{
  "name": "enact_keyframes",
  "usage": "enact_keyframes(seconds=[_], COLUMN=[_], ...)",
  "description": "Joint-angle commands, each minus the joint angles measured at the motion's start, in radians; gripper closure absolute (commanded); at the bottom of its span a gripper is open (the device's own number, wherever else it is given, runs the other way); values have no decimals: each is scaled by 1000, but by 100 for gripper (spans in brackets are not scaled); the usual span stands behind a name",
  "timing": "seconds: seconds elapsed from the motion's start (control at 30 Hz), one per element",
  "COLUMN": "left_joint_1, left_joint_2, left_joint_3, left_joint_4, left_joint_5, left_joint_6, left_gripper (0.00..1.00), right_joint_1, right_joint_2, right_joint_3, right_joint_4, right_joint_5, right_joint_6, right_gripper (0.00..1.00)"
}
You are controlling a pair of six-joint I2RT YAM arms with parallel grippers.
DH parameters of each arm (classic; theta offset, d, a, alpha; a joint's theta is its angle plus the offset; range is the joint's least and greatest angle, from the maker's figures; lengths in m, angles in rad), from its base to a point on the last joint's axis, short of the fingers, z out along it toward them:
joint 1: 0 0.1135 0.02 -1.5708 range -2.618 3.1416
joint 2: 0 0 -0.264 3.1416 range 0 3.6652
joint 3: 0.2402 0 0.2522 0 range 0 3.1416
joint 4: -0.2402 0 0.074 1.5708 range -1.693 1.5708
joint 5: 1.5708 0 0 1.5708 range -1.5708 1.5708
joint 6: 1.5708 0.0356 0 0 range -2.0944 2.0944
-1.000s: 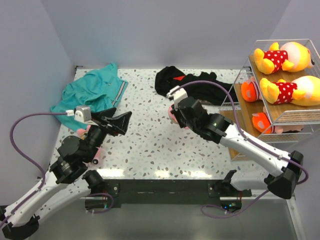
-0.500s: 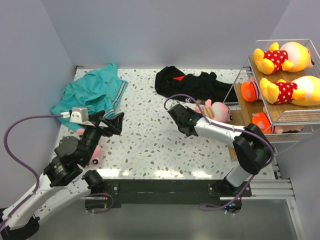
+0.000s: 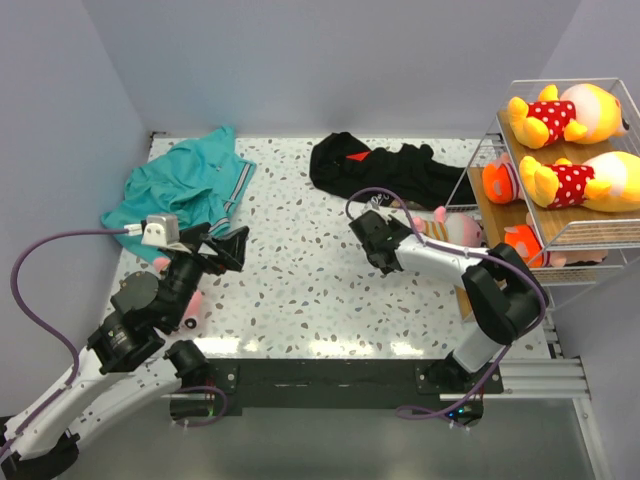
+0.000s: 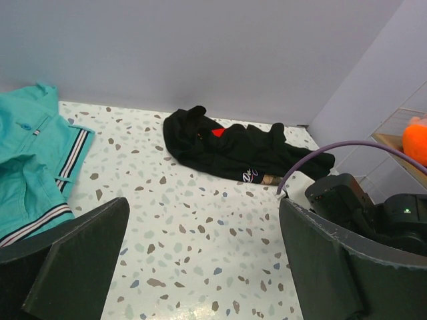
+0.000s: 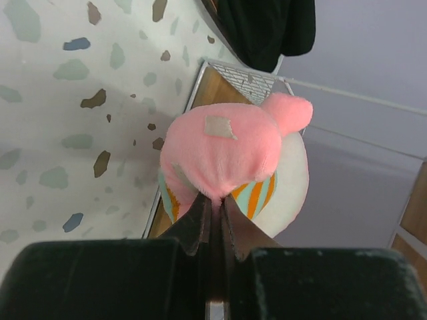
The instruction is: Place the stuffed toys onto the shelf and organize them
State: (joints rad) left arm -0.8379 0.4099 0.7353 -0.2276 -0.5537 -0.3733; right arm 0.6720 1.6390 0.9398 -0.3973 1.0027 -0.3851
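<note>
At the right side of the table (image 3: 320, 290), a pink plush toy (image 3: 450, 225) in a teal-and-orange striped top is held at the open edge of the shelf (image 3: 482, 212). Over the last second it has been carried from the middle of the table across to the rack, and in the last half second it has been eased only slightly closer. Transport is therefore judged nearly finished, with placement and release outstanding. In the right wrist view, the fingers (image 5: 198, 217) of the right gripper (image 5: 213, 200) are seen pinched tight on the underside of the toy (image 5: 220, 150), with the lower wooden board directly beyond it. The left gripper (image 3: 228, 245) has been drawn back a little; its jaws are spread wide with nothing between them (image 4: 203, 213).

On the upper tier, 2 toys are already laid side by side: the far bear (image 3: 565, 112) and the near bear (image 3: 585, 180), both yellow in red dotted tops. On the lower tier, 2 orange plush shapes (image 3: 520, 243) are visible, but their kind cannot be told. A second pink toy (image 3: 190, 302) is left on the table, partly hidden by the left arm. The teal shirt (image 3: 185, 180) and the black garment (image 3: 385, 165) lie at the far side.
</note>
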Motion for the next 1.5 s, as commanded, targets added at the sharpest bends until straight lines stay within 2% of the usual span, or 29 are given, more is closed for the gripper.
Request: enact_keyframes(seconds=[0.0, 0.13, 0.3, 0.4, 0.67, 0.9, 0.93, 1.13, 1.47], left_joint_1=[0, 2, 0, 0, 0, 2, 2, 0, 0], left_joint_2=[1, 0, -2, -2, -2, -6, -5, -5, -6], left_joint_3=[13, 10, 6, 4, 1, -1, -2, -2, -4], left_joint_4=[16, 17, 25, 31, 36, 39, 40, 36, 36], left_joint_5=[5, 9, 26, 35, 52, 47, 47, 38, 37], left_joint_6=[24, 20, 17, 14, 13, 13, 11, 11, 7], left_gripper=[0, 0, 0, 0, 0, 0, 0, 0, 0], right_joint_1=[-15, -49, -100, -135, -219, -270, -278, -295, -302], right_joint_2=[-10, 5, -19, -13, -2, 65, 71, 96, 51], right_joint_3=[-33, -87, -165, -174, -239, -217, -213, -200, -203], right_joint_4=[18, 109, 225, 256, 538, 607, 615, 617, 615], right_joint_5=[31, 33, -13, -15, 21, 7, 5, -18, -7], right_joint_6=[46, -9, -181, -195, -374, -394, -394, -397, -406], right_gripper=[100, 100, 100, 100, 100, 99, 95, 86, 61])
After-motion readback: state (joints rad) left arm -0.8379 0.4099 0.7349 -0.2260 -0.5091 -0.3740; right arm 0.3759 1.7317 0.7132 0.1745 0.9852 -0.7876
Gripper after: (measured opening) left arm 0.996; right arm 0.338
